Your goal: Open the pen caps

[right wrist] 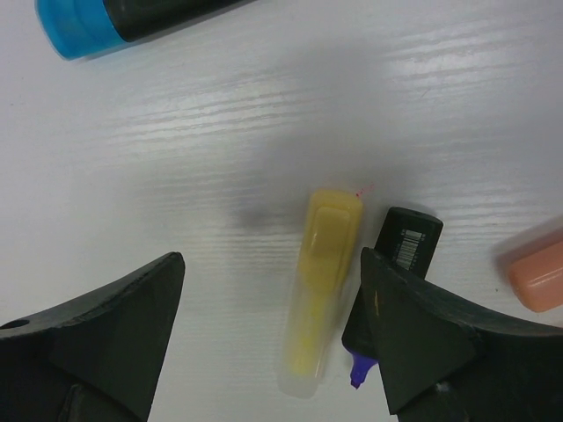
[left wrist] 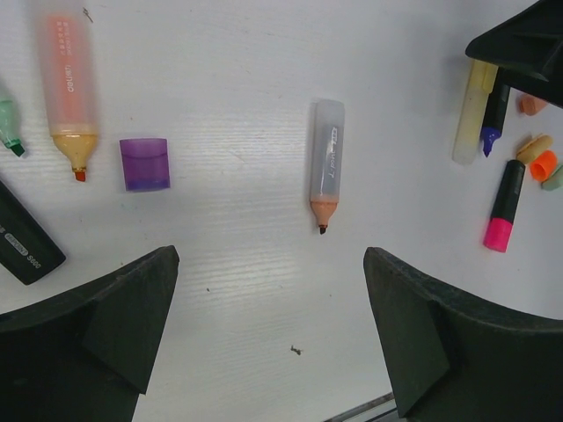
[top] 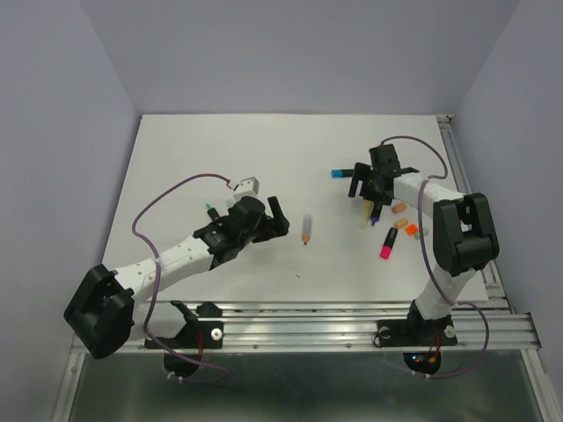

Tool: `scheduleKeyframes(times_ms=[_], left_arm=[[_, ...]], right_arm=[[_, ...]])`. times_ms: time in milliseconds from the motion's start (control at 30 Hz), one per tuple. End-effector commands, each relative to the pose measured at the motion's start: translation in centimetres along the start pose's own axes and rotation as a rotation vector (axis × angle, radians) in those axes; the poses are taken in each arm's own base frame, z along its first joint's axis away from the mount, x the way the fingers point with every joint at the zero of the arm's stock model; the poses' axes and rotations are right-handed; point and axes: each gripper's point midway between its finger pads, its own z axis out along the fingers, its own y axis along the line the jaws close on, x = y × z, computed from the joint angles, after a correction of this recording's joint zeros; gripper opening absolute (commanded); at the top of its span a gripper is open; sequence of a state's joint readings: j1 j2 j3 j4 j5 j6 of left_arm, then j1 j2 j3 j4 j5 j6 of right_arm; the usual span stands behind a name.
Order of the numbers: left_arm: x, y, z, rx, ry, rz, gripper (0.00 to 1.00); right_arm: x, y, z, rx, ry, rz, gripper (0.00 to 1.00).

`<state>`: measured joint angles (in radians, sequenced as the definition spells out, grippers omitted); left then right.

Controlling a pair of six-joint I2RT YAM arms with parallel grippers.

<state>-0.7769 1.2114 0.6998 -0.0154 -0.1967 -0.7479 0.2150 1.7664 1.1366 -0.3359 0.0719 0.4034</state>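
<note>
One purple cap [left wrist: 145, 163] loose, left pincer [left wrist: 268, 268] agape

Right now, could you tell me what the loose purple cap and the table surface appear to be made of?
The purple cap looks like translucent plastic, tinted and see-through. The table seems white laminate or painted board, matte, with faint grain lines.

White links, chunky black joints on left arm [top: 167, 259] and right arm [top: 444, 237]. Purple cables [top: 171, 187] arching at 12 o'clock of each. Matte black, wedge-shaped fingers [left wrist: 106, 334].
</note>
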Motion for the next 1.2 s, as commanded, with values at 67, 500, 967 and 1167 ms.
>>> scheduleKeyframes(times_ms=[67,500,967,1167], left_arm=[[-1.1,-1.0,-0.8,0.057,-0.047,0.0,0.99],[-0.9,-0.7,-1.0,0.065,-0.05,-0.01,0.99],[1.4,-5.6,-3.3,0.374,0.022,0.047,0.99],[2.7,-11.2,-5.9,0.576,0.006,0.105,0.99]], right_arm=[[-2.3,0.4,0.5,0.037,-0.051,-0.001,0.83],[-0.5,-0.9,2.0,0.116,-0.001,0.046,0.5],[2.0,3.3,-3.6,-0.102,-0.051,0.03,0.09],[6.6,11.2,-10.5,-0.445,-0.072,0.07,0.06]])
